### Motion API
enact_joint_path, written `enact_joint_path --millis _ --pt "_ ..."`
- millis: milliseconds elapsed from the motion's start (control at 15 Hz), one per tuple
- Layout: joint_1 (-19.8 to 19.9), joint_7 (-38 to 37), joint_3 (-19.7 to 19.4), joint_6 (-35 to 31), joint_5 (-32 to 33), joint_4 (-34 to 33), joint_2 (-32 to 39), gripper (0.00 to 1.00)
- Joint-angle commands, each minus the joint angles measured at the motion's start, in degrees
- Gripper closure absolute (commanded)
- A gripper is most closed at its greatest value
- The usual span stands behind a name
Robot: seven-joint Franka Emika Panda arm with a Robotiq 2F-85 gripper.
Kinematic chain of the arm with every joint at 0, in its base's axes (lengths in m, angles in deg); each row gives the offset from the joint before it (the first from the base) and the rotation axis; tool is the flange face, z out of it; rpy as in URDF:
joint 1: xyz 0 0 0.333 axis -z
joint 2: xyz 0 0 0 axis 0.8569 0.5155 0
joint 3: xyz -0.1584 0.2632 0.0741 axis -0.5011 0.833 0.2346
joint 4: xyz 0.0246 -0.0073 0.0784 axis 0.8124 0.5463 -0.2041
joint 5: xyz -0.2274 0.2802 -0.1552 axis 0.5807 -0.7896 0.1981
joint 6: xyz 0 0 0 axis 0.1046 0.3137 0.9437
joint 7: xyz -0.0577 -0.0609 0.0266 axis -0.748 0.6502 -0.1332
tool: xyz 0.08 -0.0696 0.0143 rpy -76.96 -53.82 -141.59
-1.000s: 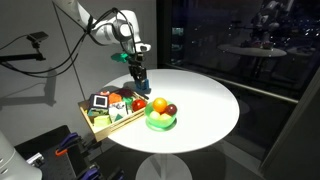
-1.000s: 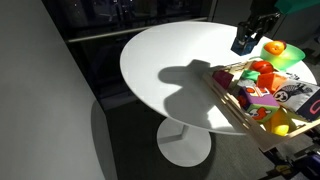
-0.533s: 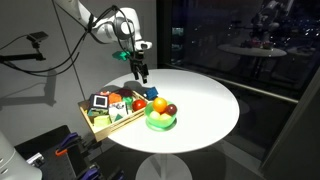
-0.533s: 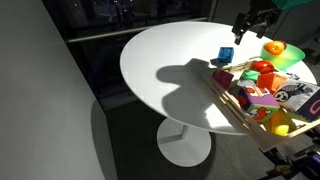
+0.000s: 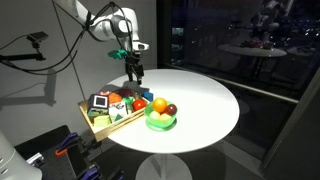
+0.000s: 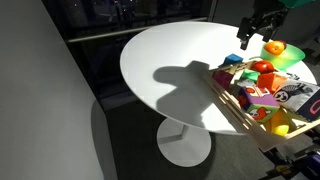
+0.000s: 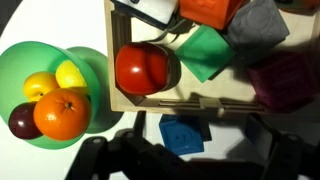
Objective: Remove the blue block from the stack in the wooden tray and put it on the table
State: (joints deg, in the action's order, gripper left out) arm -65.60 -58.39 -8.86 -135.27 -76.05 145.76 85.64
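Observation:
The blue block [image 7: 182,135] lies flat on the white table just outside the short end wall of the wooden tray [image 7: 170,101]. In an exterior view it shows as a small blue piece [image 6: 231,60] at the tray's far corner. My gripper [image 7: 190,166] hangs above it, open, its dark fingers [image 7: 290,158] wide apart on either side and clear of the block. In both exterior views the gripper [image 5: 133,70] [image 6: 247,38] is raised above the table near the tray's end. The tray [image 5: 100,126] holds several coloured blocks and a red round toy [image 7: 142,68].
A green bowl [image 7: 22,62] of toy fruit stands right beside the tray and the block, also seen as the bowl [image 5: 160,122] near the table's middle. The round white table [image 6: 170,60] has an open surface away from the tray. The tray overhangs the table edge.
The gripper has opened and let go of the blue block, which now rests on the table beside the tray. The gripper has since lifted a little above it.

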Motion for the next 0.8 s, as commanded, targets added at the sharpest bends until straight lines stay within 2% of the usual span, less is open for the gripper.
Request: enact_joint_path --millis 0,400,733 --pt "0.05 3.55 0.57 5.83 -2.53 1.14 -3.73 0.0" --pt "0.52 7.45 1.06 10.5 -5.91 3.67 -9.82 0.0" --pt "0.59 9.75 1.16 9.14 -7.3 8.84 -18.46 0.0"
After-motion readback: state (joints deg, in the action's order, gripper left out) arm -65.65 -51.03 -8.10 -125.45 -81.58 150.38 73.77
